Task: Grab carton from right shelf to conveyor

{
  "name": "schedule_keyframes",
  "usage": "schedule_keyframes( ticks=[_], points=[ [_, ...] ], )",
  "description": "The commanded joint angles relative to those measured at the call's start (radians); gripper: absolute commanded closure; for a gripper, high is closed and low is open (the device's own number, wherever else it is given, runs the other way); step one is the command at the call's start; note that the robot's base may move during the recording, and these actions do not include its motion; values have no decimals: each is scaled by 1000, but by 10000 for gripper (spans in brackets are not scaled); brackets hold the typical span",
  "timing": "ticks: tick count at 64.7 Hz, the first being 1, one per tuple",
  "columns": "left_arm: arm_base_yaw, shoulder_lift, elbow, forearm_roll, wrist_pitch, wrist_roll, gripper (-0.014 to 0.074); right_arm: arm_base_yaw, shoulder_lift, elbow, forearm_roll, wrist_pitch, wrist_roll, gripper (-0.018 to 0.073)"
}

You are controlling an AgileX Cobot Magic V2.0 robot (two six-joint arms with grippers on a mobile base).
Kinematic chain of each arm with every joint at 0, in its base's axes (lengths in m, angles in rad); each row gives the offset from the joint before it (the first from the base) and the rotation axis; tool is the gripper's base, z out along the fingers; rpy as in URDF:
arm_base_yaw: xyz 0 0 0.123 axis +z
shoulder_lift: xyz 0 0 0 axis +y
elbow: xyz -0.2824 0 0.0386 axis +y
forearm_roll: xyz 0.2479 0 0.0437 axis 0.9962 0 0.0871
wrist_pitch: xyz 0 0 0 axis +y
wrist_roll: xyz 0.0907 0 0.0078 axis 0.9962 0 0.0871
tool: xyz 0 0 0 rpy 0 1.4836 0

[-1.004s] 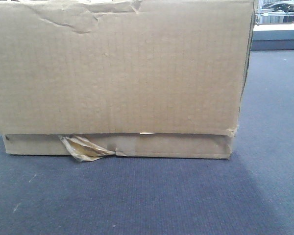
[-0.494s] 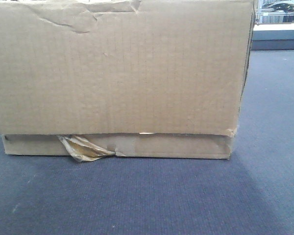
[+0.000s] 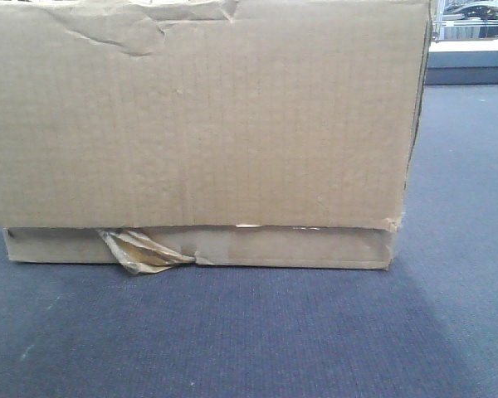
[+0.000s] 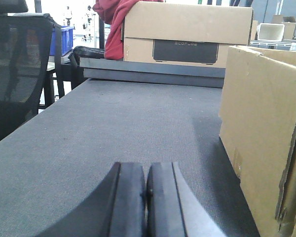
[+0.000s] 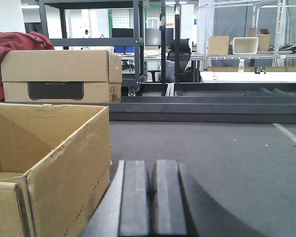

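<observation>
Both tools pinched closed, empty: left tool [image 4: 147, 207] has carton [image 4: 264, 138] to its right, right tool [image 5: 150, 202] to its left—open wide before squeezing.

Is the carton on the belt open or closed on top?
Open. In the right wrist view, the carton has no lid across its top, and its inner walls and floor are visible.

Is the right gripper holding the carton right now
No, the right gripper is shut on nothing, beside the open carton resting on the conveyor.
</observation>
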Motion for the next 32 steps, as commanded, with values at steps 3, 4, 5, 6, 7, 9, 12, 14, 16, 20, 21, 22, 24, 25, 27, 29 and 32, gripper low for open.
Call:
schedule_keyframes(
  ticks=[3,4,5,6,7,9,12,14,16,20,21,22,24,25,27,29,32],
  points=[
    [1,-5,0,-6,-20,1,582,-4,-6,2,-8,-16,-7,637],
    [1,-5,0,-6,-20,1,582,-4,-6,2,-13,-17,-7,637],
    [1,-5,0,-6,-20,1,582,-4,-6,2,-23,-18,-7,637],
    [1,-5,0,-6,-20,1,582,-4,-6,2,-33,-19,-7,637],
    [1,-5,0,-6,-20,1,582,-6,-6,2,-38,-19,-7,637],
    [1,-5,0,-6,-20,1,582,-8,-6,7,-38,-19,-7,637],
    [1,-5,0,-6,-20,1,582,-24,-6,16,-18,-22,-9,637],
    [1,-5,0,-6,-20,1,582,-38,-6,25,-5,-28,-12,637],
    [1,-5,0,-6,-20,1,582,-63,-6,36,20,-33,-39,637],
    [1,-5,0,-6,-20,1,582,-107,-6,70,99,-59,-115,637],
    [1,-5,0,-6,-20,1,582,-118,-6,79,118,-67,-137,637],
    [1,-5,0,-6,-20,1,582,-129,-6,84,128,-70,-159,637],
    [1,-5,0,-6,-20,1,582,-157,-6,112,179,-96,-211,637],
    [1,-5,0,-6,-20,1,582,-168,-6,130,198,-108,-227,637],
    [1,-5,0,-6,-20,1,582,-188,-6,156,234,-140,-247,637],
    [1,-5,0,-6,-20,1,582,-206,-8,184,252,-167,-253,637],
    [1,-5,0,-6,-20,1,582,-230,-14,233,264,-203,-253,637]
  ],
)
